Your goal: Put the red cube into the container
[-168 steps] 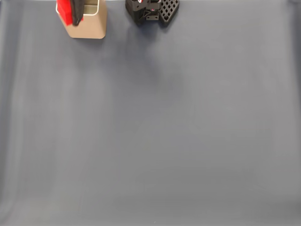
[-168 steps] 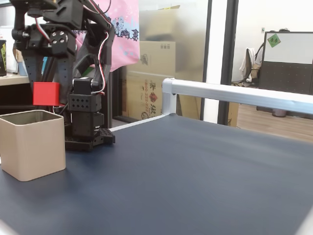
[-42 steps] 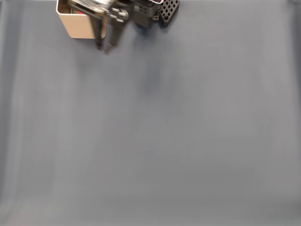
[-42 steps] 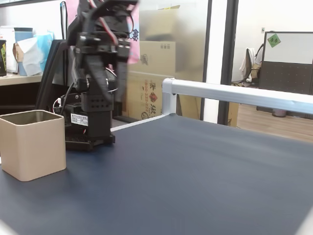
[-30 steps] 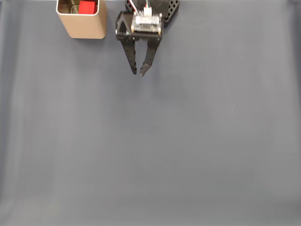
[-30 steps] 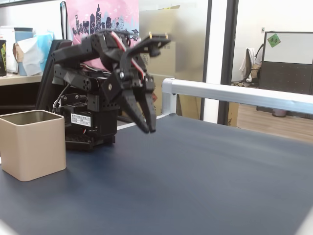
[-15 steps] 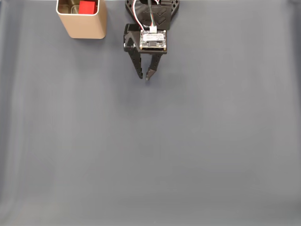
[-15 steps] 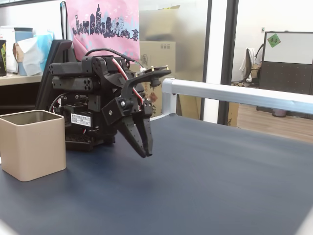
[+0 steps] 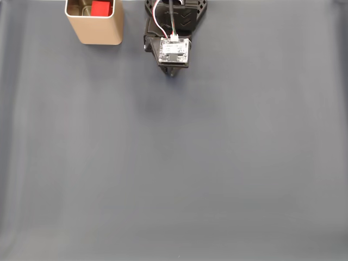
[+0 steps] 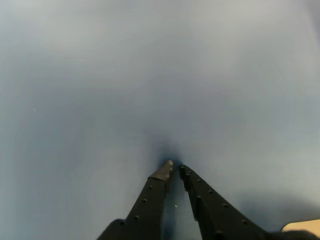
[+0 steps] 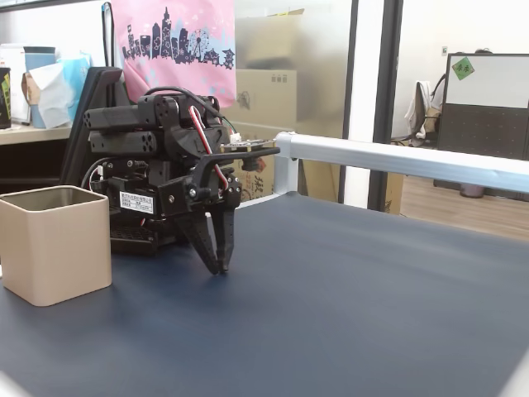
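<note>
red cube (image 9: 100,8) lies inside the container (image 9: 97,31), at the far left of the mat in a fixed view from above, so the placing itself looks done and the step in hand seems to be the arm folding back to rest.

largest to smallest: one blue-grey mat (image 9: 217,163) covers the table; one black arm (image 11: 149,165) sits folded at the far edge, just right of the tin; one beige container, well apart from the fingers; one gripper (image 10: 174,170), pointing down close over the mat, its fingers (image 10: 159,180) drawn fully together with nothing between them; one cube.

the next move, as i judge it, calls for little: settle the arm without swinging left into the tin.
</note>
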